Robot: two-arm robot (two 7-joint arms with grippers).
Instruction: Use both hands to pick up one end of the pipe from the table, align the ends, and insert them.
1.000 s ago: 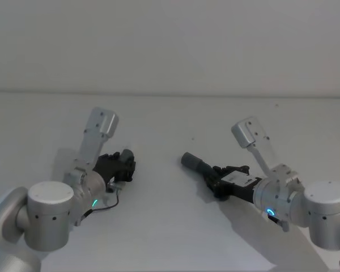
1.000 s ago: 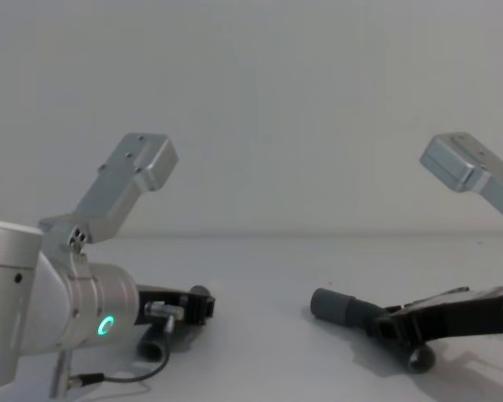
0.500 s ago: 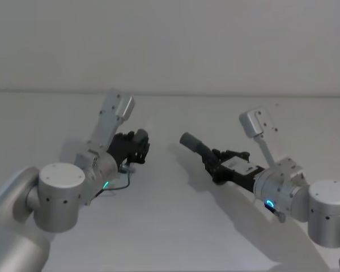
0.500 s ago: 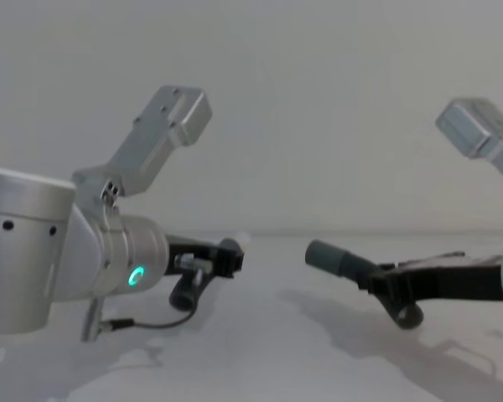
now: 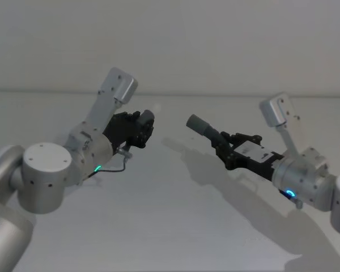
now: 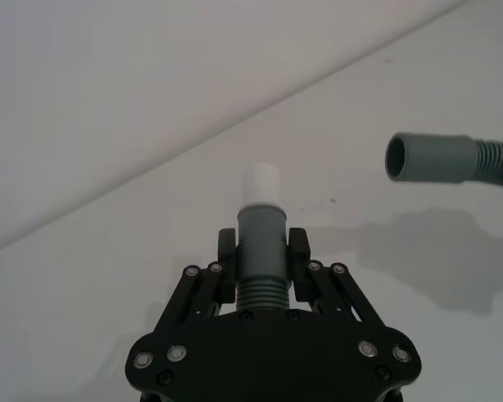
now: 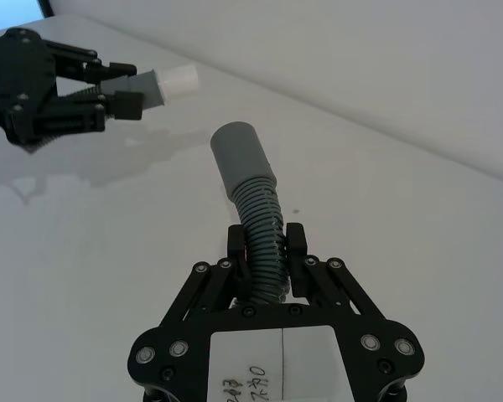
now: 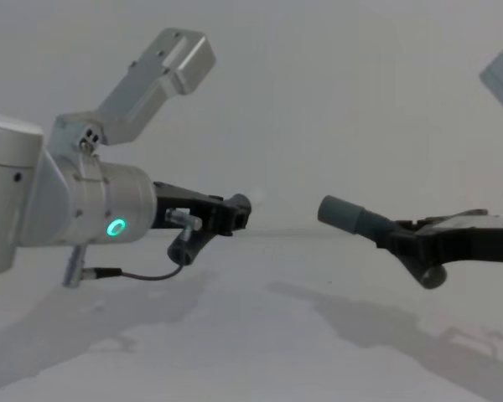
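My left gripper [image 5: 143, 129] is shut on the shorter pipe piece [image 6: 261, 251], held above the table [image 5: 158, 221]. Its narrow cuff with the whitish tip [image 6: 261, 182] sticks out past the fingers. The piece's ribbed tail [image 8: 184, 249] hangs below the gripper [image 8: 235, 213]. My right gripper [image 5: 229, 151] is shut on the ribbed part of the longer pipe piece [image 7: 264, 222], also in the air. That piece's wide grey collar [image 7: 241, 155] points toward the left gripper [image 7: 67, 100]. The two ends face each other across a gap, with the collar's open mouth [image 6: 427, 157] off to one side of the whitish tip.
The table is a plain white-grey surface that meets a pale wall [image 5: 170, 45] at the back. Shadows of both arms fall on the surface below the grippers. A thin black cable [image 8: 142, 275] loops under the left wrist.
Both grippers have risen off the table with their pipe pieces. The left one has moved up and toward the middle; the right one has lifted, and its collar now points at the left piece.
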